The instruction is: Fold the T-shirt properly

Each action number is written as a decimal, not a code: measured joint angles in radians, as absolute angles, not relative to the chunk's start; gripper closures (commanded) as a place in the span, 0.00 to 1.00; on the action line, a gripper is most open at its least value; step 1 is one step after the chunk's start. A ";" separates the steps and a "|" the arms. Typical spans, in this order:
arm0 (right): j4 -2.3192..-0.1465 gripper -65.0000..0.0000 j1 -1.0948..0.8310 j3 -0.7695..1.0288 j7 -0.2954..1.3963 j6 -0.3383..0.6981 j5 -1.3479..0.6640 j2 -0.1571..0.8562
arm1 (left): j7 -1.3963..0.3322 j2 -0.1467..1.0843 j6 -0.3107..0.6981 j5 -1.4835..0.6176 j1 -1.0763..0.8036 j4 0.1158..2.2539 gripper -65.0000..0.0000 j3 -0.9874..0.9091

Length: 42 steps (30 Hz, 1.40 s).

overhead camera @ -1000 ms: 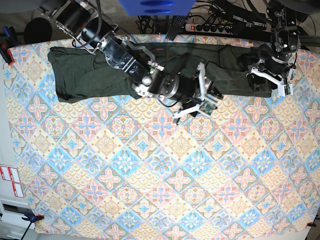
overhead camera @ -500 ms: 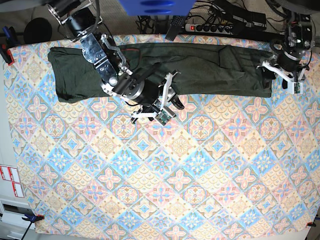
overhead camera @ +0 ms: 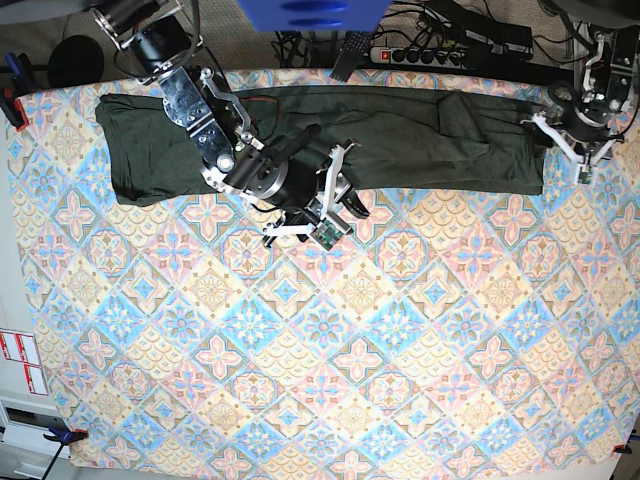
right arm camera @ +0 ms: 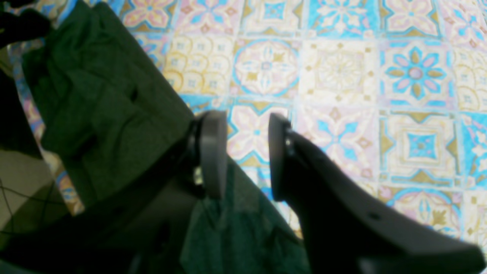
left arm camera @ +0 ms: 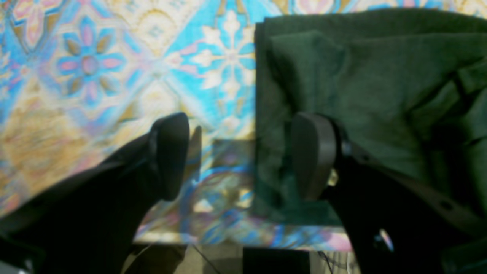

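Note:
The dark olive-green T-shirt (overhead camera: 400, 140) lies stretched in a long band along the far side of the table, with sleeves and folds bunched toward its right end. My right gripper (overhead camera: 345, 195) hovers at the shirt's near edge, left of centre. In the right wrist view this right gripper (right arm camera: 245, 152) is open, with tablecloth and the shirt's edge showing in the gap and the T-shirt (right arm camera: 95, 95) to its left. My left gripper (overhead camera: 560, 140) is at the shirt's right end. The left wrist view shows the left gripper (left arm camera: 241, 156) wide open above the T-shirt (left arm camera: 380, 83), straddling its side edge and holding nothing.
A patterned tablecloth (overhead camera: 330, 350) covers the table. Beyond the far edge lie a power strip (overhead camera: 420, 55) and cables. Clamps sit at the left corners (overhead camera: 10, 105). In the left wrist view the table edge (left arm camera: 243, 241) is close below the fingers.
The right arm has swung left along the shirt's near edge from the centre, then held still. The left arm has drawn up and right off the shirt's right end, which now lies flatter.

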<state>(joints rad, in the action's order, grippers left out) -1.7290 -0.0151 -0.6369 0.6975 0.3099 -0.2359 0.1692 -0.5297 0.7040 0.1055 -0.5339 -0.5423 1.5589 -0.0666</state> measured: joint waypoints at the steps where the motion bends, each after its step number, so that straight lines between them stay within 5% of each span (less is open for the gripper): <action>1: -1.729 0.72 -0.014 -0.636 0.696 0.310 -0.237 0.170 | -0.530 0.702 0.107 -0.539 -0.532 1.547 0.33 -0.051; 17: -1.729 0.72 -0.014 -0.636 0.696 0.307 -0.236 0.170 | -0.496 0.678 0.090 -0.538 -0.466 1.444 0.35 0.050; 20: -1.729 0.72 -0.014 -0.636 0.697 0.307 -0.236 0.170 | -0.496 0.662 0.088 -0.538 -0.466 1.450 0.48 0.055; 24: -1.729 0.72 -0.015 -0.636 0.696 0.307 -0.236 0.170 | -0.492 0.630 0.079 -0.531 -0.466 1.471 0.79 0.064; 28: -1.729 0.72 -0.015 -0.636 0.696 0.307 -0.236 0.170 | -0.482 0.607 0.090 -0.527 -0.466 1.472 0.83 0.055; 31: -1.742 0.72 -0.017 -0.636 0.698 0.305 -0.236 0.173 | -0.501 0.602 0.112 -0.528 -0.443 1.469 0.99 0.055; 42: -1.832 0.72 -0.128 -0.457 0.700 0.314 -0.237 0.218 | -0.535 0.527 0.131 -0.531 -0.413 1.456 1.00 -0.106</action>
